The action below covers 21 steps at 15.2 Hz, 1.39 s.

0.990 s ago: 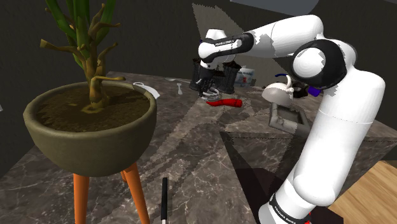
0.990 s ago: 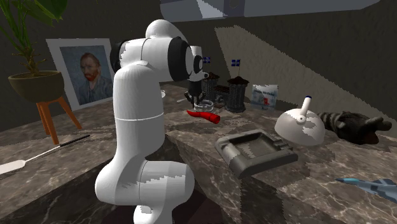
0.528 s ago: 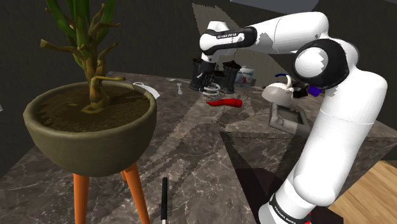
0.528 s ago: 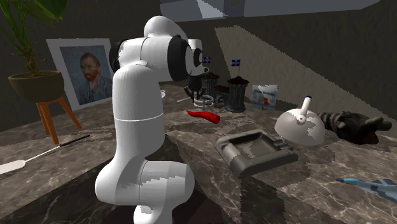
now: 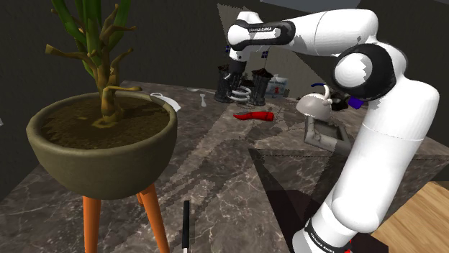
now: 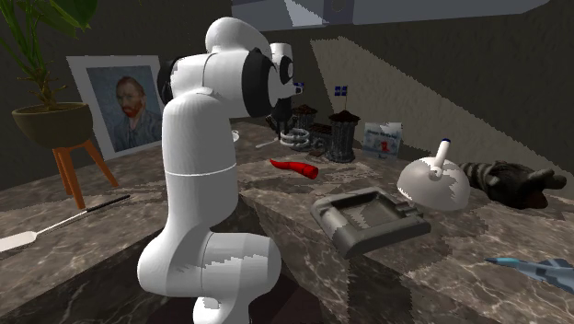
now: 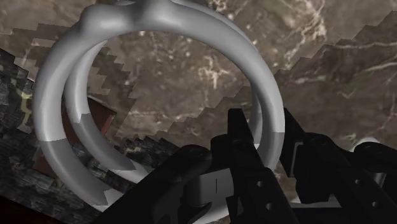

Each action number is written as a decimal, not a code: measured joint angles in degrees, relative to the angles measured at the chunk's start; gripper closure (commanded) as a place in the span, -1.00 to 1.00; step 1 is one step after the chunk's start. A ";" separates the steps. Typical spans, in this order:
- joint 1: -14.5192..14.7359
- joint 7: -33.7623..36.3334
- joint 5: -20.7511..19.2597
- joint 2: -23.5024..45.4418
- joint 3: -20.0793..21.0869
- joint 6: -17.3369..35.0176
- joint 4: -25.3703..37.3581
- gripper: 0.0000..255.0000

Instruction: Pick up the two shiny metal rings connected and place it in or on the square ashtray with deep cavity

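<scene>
Rings (image 5: 247,92) are off the surface (image 5: 216,158) now, hanging upper middle of the shoulder view, a bit higher than half a second ago. End effector (image 7: 263,130) is clamped tight on one ring's rim. Grasp looks solid, so next comes the carry to the ashtray (image 5: 322,134), right of centre.

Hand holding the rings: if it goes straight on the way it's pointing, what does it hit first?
Probably the bare marble tabletop, seen through the rings that the hand clasps. How far off it lies is unclear.
</scene>
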 measured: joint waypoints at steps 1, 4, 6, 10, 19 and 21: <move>-0.06 -0.07 0.04 0.19 -0.03 -0.84 1.03 1.00; -0.07 -0.01 0.05 0.30 -0.03 -3.15 3.44 1.00; -0.18 -0.11 0.12 0.68 -0.08 -4.95 5.61 1.00; -0.40 -0.66 -0.40 -2.14 -0.40 -5.77 3.65 1.00; -3.00 -5.17 -4.28 -19.07 -2.97 -3.16 -15.45 1.00; -3.87 -6.45 -5.30 -22.68 -3.75 -2.91 -19.14 1.00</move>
